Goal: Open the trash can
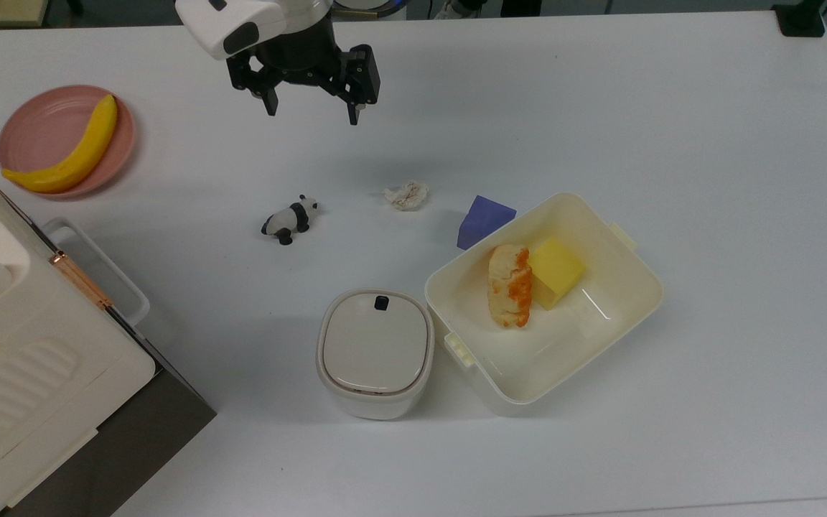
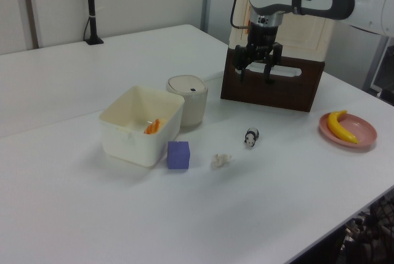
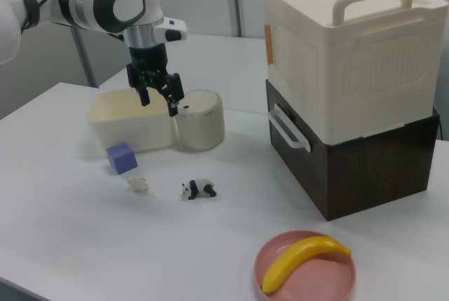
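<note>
A white table (image 1: 600,93) stood in a room with pale wall panels, a black pole rising at its far corner in the left view. The trash can (image 1: 375,352), lid shut, sat touching a cream tub (image 1: 586,337) that held a yellow block (image 1: 555,271) and an orange-and-white piece (image 1: 510,285). A pink plate (image 1: 33,129) carried a banana (image 1: 72,152). The gripper (image 1: 310,111) hung above the table with fingers spread, holding nothing, well apart from the can.
</note>
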